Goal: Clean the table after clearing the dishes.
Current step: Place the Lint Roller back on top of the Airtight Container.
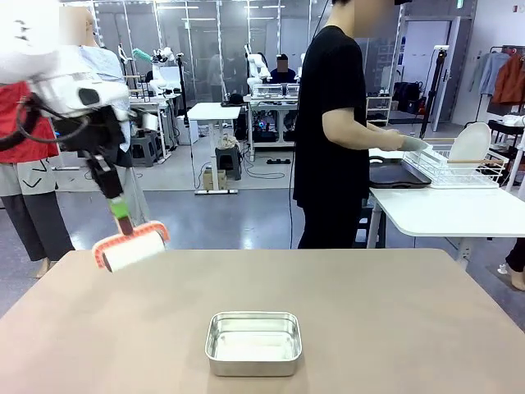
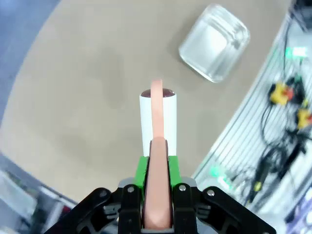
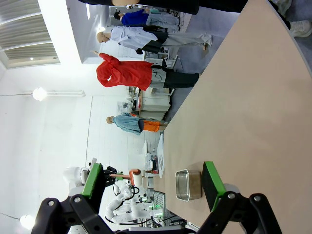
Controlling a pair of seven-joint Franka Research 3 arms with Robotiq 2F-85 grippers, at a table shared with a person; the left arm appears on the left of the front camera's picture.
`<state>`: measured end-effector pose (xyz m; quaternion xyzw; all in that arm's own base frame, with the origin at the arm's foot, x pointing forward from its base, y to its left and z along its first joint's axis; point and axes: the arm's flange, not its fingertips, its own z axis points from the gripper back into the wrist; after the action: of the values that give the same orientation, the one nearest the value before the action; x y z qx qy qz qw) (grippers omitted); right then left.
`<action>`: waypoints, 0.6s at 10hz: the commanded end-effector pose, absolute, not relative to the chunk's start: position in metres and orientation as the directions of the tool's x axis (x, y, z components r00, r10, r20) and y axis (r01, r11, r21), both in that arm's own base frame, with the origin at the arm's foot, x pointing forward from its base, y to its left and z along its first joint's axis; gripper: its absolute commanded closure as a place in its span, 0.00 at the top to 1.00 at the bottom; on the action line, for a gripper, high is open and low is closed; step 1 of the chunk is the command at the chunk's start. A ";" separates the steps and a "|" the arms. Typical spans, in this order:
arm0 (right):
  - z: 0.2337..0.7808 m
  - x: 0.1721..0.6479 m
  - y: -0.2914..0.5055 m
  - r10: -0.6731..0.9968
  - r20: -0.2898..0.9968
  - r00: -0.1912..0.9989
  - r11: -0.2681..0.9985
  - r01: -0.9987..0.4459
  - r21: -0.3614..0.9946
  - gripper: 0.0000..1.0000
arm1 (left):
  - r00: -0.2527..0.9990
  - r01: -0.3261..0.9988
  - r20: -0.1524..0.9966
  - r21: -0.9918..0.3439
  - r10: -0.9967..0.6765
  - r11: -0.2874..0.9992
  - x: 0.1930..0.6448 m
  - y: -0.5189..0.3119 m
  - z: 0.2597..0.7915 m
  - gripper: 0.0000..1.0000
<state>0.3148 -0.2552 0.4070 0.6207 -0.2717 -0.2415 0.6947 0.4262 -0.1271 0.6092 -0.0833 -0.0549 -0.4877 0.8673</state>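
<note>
Over the far left corner of the beige table (image 1: 385,304), my left gripper (image 1: 120,207) is shut on the orange handle of a lint roller (image 1: 131,248). The white roll hangs tilted well above the tabletop. In the left wrist view the roller (image 2: 157,117) points away from my gripper (image 2: 157,168) over the table (image 2: 73,97). My right gripper (image 3: 153,180) stands open with nothing between its green pads, beside the table (image 3: 243,97). A white plate (image 1: 470,144) stands in a wire rack, with a dark tray (image 1: 398,174) next to it.
A small steel pan (image 1: 253,342) sits near the table's front middle, also in the wrist views (image 2: 214,41) (image 3: 187,184). A person in black stands at the far side, a gloved hand (image 1: 414,145) at the rack on a smaller white table (image 1: 447,209).
</note>
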 end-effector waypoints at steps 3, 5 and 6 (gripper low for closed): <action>0.410 0.311 -0.257 -0.663 0.083 0.744 0.120 -0.004 0.993 1.00 | 0.026 1.000 0.140 -0.018 -0.990 0.023 0.360 -0.200 0.592 0.21; 0.410 0.311 -0.257 -0.663 0.083 0.744 0.120 -0.004 0.993 1.00 | -0.002 1.000 0.173 0.029 -0.985 0.004 0.345 -0.203 0.596 0.21; 0.410 0.311 -0.257 -0.663 0.083 0.744 0.120 -0.004 0.993 1.00 | 0.039 0.999 0.122 -0.033 -0.992 0.035 0.359 -0.225 0.594 0.21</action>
<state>0.3147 -0.2553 0.4071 0.6207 -0.2718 -0.2415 0.6946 0.3470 -0.2228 0.5967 -0.0503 -0.0401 -0.7031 0.7082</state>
